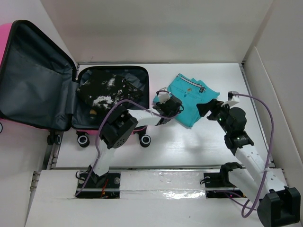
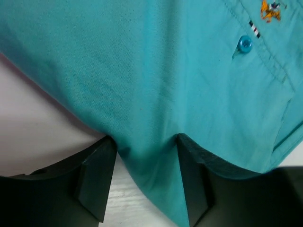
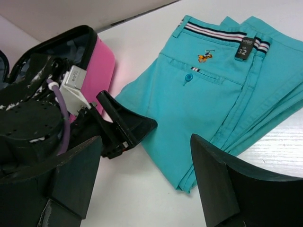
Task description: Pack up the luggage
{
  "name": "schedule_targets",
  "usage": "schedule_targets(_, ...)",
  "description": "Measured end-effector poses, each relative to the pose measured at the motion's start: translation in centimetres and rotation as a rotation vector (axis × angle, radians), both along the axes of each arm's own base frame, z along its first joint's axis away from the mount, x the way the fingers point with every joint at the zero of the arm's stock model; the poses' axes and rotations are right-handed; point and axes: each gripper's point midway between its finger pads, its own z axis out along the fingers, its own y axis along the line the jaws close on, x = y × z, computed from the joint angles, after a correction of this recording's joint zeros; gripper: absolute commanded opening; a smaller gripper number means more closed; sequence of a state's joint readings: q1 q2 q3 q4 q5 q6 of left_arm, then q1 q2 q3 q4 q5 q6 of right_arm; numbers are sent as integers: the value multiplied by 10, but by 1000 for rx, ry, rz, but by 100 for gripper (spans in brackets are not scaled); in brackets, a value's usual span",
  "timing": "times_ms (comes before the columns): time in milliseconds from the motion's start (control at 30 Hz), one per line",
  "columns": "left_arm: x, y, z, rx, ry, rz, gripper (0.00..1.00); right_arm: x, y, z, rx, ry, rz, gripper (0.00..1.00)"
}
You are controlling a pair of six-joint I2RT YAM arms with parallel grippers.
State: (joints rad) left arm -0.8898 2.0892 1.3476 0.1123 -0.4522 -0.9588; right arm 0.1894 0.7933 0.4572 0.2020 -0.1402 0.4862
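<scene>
The hot-pink luggage [image 1: 88, 129] lies open at the left, its grey-lined lid [image 1: 33, 80] tipped back; it also shows in the right wrist view [image 3: 105, 61]. A black-and-white garment [image 1: 106, 90] fills its base. Folded teal trousers [image 1: 191, 94] lie on the table to its right. My left gripper [image 1: 170, 108] is closing at the trousers' left edge, and a fold of teal cloth [image 2: 151, 94] lies between its fingers [image 2: 97, 175]. My right gripper [image 1: 207, 108] is open and empty, well above the table at the trousers' [image 3: 208, 99] near right corner.
White walls enclose the table on the back and sides, with a slanted white board [image 1: 270, 90] at the right. The luggage's black wheels [image 1: 84, 140] point toward the front edge. The left arm's forearm [image 1: 142, 118] stretches across in front of the luggage.
</scene>
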Motion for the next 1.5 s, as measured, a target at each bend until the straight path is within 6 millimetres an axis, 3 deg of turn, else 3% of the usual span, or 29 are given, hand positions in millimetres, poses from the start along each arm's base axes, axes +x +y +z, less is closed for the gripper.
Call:
schedule_targets(100,5,-2,-4,-9,-3,-4,16,1,2,16,-6,-29,11,80)
schedule_targets(133,8,-3,-5,-14,-9,-8,0,1,2,25,-8,-47,15,80)
schedule_targets(367,21,-6,1,22,-42,-131,0,-9,1,95,-20,-226,24,81)
schedule_targets(467,25,-8,12,64,-75,-219,0,-12,-4,103,-31,-254,2,81)
schedule_targets(567,24,-9,43,96,-133,-314,0,-13,-8,99,-41,-257,-19,81)
schedule_targets(767,24,10,148,80,-259,-454,0,-14,-10,86,-48,-231,-25,81)
schedule_targets(800,30,25,177,72,-298,-464,0,-15,-10,87,-48,-234,-24,81)
schedule_targets(933,53,98,242,76,-396,-412,0,-17,-10,89,-45,-244,-22,81)
schedule_targets(1000,62,142,260,95,-430,-358,0,-18,-9,90,-45,-247,-15,81)
schedule_targets(1067,65,185,266,116,-441,-308,0,-19,-9,89,-49,-245,-8,81)
schedule_targets(1133,65,228,257,133,-418,-257,0,-21,-10,90,-50,-245,-8,81)
schedule_targets(1233,63,285,222,134,-332,-198,0,-25,-12,94,-50,-263,-10,81)
schedule_targets(1400,45,352,153,95,-167,-68,0,-27,-12,97,-48,-274,-5,81)
schedule_targets(1500,36,382,140,88,-121,23,0,-28,-12,95,-50,-265,-5,81)
